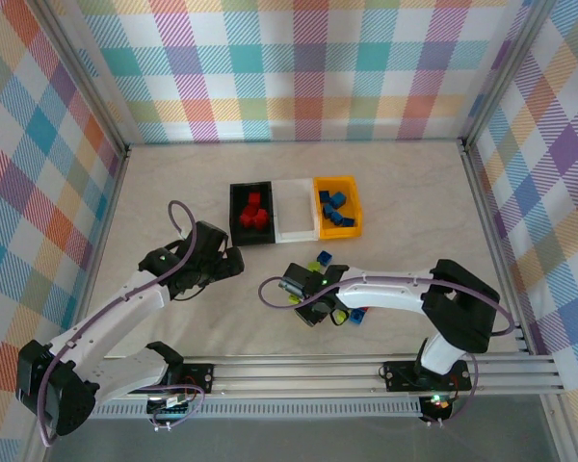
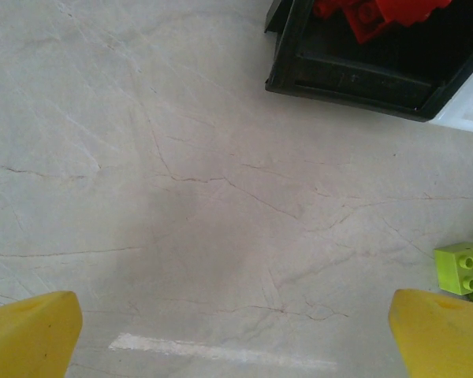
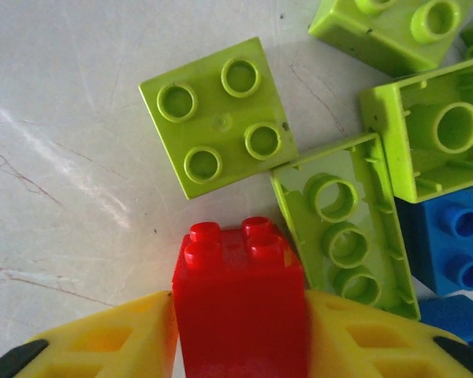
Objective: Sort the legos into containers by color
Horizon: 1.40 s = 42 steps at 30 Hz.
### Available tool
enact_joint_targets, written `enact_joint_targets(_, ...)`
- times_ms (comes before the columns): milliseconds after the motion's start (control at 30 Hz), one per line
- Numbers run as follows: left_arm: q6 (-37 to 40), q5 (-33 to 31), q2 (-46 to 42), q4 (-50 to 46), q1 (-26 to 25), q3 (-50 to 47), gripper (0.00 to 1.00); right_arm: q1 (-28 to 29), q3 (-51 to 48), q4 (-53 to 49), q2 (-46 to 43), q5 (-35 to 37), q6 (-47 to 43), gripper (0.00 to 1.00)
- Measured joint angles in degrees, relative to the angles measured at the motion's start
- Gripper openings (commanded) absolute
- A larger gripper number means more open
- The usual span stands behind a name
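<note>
My right gripper (image 3: 240, 340) is shut on a red lego (image 3: 238, 299), one yellow finger pressed against each side, low over the table by a pile of lime green legos (image 3: 217, 118) and blue legos (image 3: 449, 244). From above, that gripper (image 1: 310, 310) sits at the pile's left edge. The containers stand in a row: a black bin (image 1: 234, 214) with red legos (image 1: 253, 214), a white bin (image 1: 296, 207), and an orange bin (image 1: 357, 207) with blue legos (image 1: 334, 209). My left gripper (image 1: 233, 262) stands open over bare table (image 2: 236, 339), just short of the black bin (image 2: 355, 79).
A green lego (image 1: 313, 267) and a blue one (image 1: 325, 257) lie in front of the white bin. Another green lego (image 2: 465, 268) lies by my left gripper's right finger. Checkered walls close in the table on three sides, with a metal rail along the near edge.
</note>
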Motion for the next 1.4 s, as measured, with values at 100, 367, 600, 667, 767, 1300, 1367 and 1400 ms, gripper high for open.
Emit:
enact_joint_targets(100,0.0,0.0,0.0,0.0,0.0,0.0,1.00,0.0,0.0,0.2,-0.2,0.4,-0.2,0.33)
enact_joint_targets(367,-0.1,-0.5,-1.8,0.3,0.0,-0.7,1.00,-1.6,3.2,0.1,-5.5,0.0,-1.2,0.29)
enact_joint_targets(600,-0.9,-0.9,-5.1,0.4,0.3,-2.3,1.00,-9.6,22.3,5.6,2.3,-6.3,-2.9,0.29)
enact_joint_targets(667,-0.9,-0.7,-5.1,0.4,0.3,-2.6,1.00,-11.9,29.9,7.0,8.9,-8.4,-3.0,0.29)
enact_joint_targets(767,-0.9,0.1,-5.3,0.5,0.3,-3.2,1.00,-14.7,41.6,7.4,19.3,-10.3,-2.9,0.29)
enact_joint_targets(1300,0.5,3.8,-6.0,1.9,0.3,-3.7,1.00,-20.2,72.1,-0.5,42.2,-12.1,2.1,0.66)
enact_joint_targets(1367,0.7,4.8,-5.9,2.7,0.3,-3.7,1.00,-20.1,66.6,1.6,38.1,-12.2,2.7,0.67)
enact_joint_targets(1400,0.9,5.2,-5.7,3.1,0.3,-3.7,1.00,-20.1,63.6,2.2,35.8,-12.2,2.8,0.67)
